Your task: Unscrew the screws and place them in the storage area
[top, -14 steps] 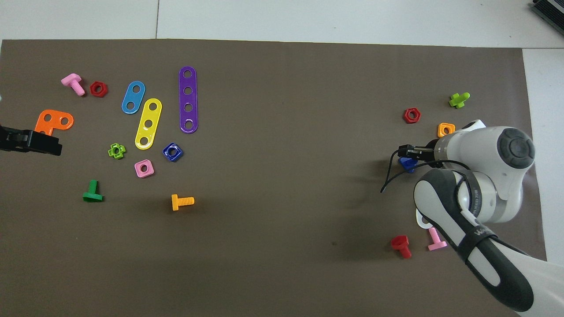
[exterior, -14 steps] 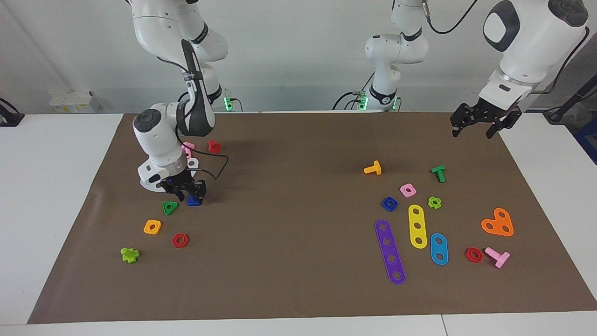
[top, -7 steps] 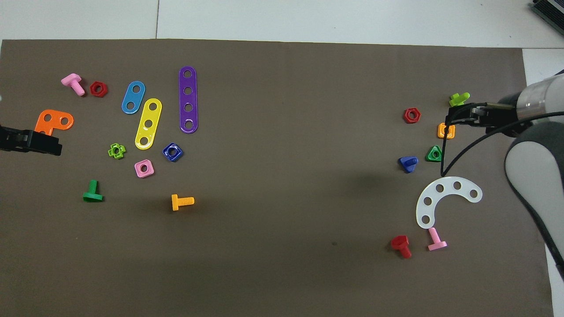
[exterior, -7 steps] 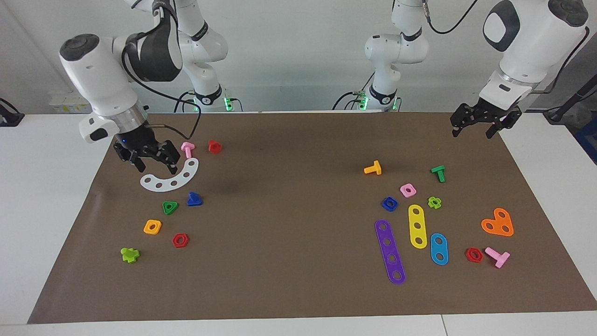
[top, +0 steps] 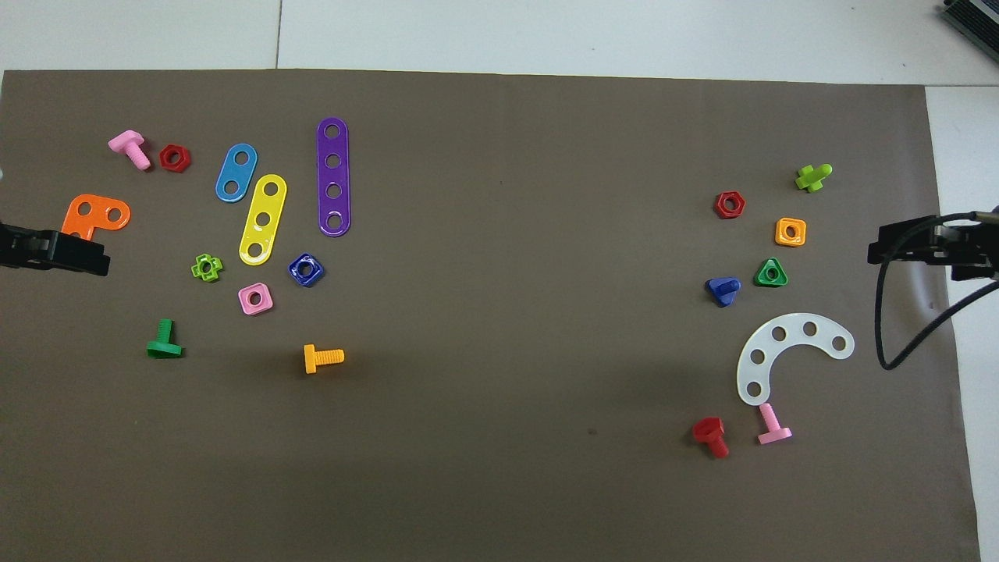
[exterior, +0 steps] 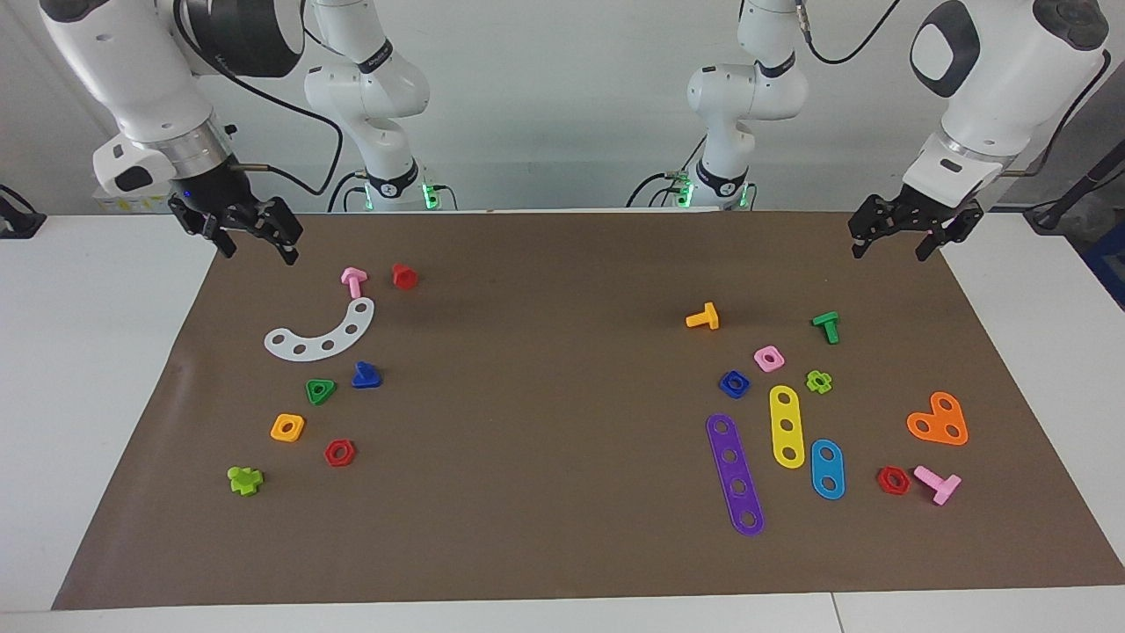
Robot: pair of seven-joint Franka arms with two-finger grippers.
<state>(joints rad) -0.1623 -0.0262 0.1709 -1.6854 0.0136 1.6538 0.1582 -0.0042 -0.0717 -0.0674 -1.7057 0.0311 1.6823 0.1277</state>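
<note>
right gripper (exterior: 250,236) now up and away, fingers spread, empty | blue bolt (exterior: 366,376) left beside green nut (exterior: 320,390), drop looks done | left gripper (exterior: 912,231) waits, open, empty

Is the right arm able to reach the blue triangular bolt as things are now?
Probably yes. The blue bolt lies uncovered beside the green triangular nut, at the right arm's end. The right gripper, open and empty, hangs over the mat's edge.

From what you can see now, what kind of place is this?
Probably a robotics lab bench: a brown mat covers a white table, toy parts such as the blue bolt lie sorted on it, and both arms wait, left claw and right claw raised.
</note>
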